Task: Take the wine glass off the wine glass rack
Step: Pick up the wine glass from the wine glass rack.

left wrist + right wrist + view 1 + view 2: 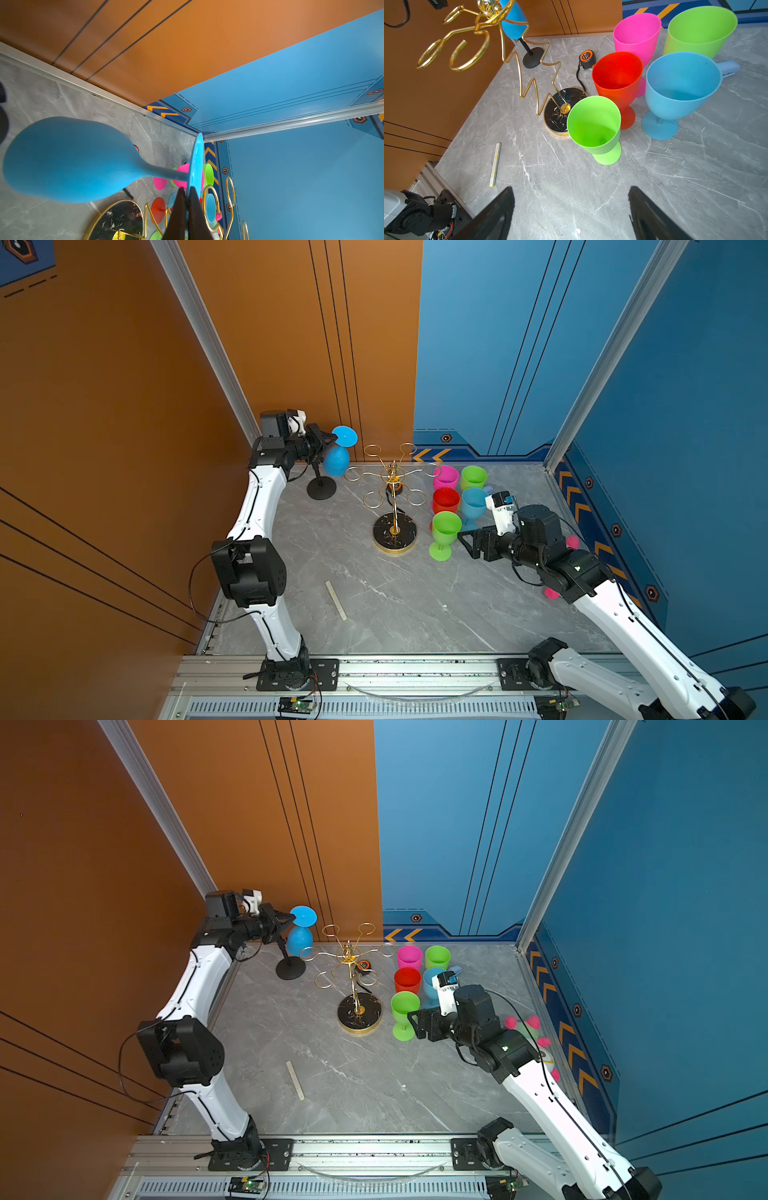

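Observation:
A blue wine glass [336, 460] [299, 942] hangs upside down at the back left, clear of the wine glass rack. My left gripper [332, 438] [291, 918] [187, 190] is shut on the rim of its round foot [196, 162]; the bowl [68, 160] points down. The gold wire wine glass rack [395, 533] [360, 1016] [557, 110] stands mid-table, and its ring arms [376, 499] hold nothing. My right gripper [465, 545] [415, 1025] [570, 189] is open and empty, well above the table near the nearest green glass [446, 526] [593, 126].
Several coloured glasses stand upright right of the rack: pink [445, 477], green [473, 477], red [446, 499], blue [473, 504]. A short black stand [321, 489] sits under the held glass. A tape measure [586, 57] lies behind the rack, a pale strip [336, 599] at the front.

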Robot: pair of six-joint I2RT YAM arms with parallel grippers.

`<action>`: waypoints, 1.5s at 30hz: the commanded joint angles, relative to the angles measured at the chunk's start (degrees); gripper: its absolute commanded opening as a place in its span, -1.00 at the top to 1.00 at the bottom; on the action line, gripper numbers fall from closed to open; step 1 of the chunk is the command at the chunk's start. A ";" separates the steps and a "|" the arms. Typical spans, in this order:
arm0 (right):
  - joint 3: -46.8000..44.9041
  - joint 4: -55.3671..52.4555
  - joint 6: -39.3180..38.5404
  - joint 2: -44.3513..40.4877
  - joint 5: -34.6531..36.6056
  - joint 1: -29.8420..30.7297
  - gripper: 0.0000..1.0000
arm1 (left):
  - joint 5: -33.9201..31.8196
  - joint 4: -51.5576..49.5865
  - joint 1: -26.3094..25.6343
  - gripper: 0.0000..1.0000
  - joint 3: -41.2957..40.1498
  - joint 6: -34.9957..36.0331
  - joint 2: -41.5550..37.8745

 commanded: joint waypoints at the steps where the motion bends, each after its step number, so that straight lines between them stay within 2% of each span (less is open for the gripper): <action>1: -0.84 0.89 1.14 -0.41 -0.93 -0.13 -0.73 | -7.25 -4.55 0.98 1.00 -2.54 7.35 -6.30; 11: -1.56 1.48 2.04 -1.01 -1.13 -0.04 -0.73 | -15.93 -12.80 1.32 1.00 -17.69 18.66 -22.19; 17: -1.55 1.98 2.89 -0.49 -0.63 0.05 -0.73 | -15.03 -19.70 -0.44 1.00 -24.46 24.67 -30.11; 23: -1.30 1.98 4.65 0.61 1.44 0.14 -0.73 | -13.09 -24.60 -5.03 1.00 -31.52 27.54 -37.90; 29: -1.12 1.80 5.55 1.32 1.70 0.16 -0.73 | -8.69 -26.93 -12.70 1.00 -37.46 29.49 -43.94; 35: -1.01 0.84 6.15 2.46 1.78 0.22 -0.73 | -6.66 -26.97 -24.70 1.00 -40.42 32.29 -47.65; 41: -1.07 -0.59 6.61 3.47 1.70 0.28 -0.73 | -9.45 -26.97 -37.53 1.00 -43.22 36.69 -49.63; 45: -0.63 -1.95 6.70 4.60 1.73 0.22 -0.72 | -14.01 -26.90 -45.93 1.00 -44.10 39.38 -48.70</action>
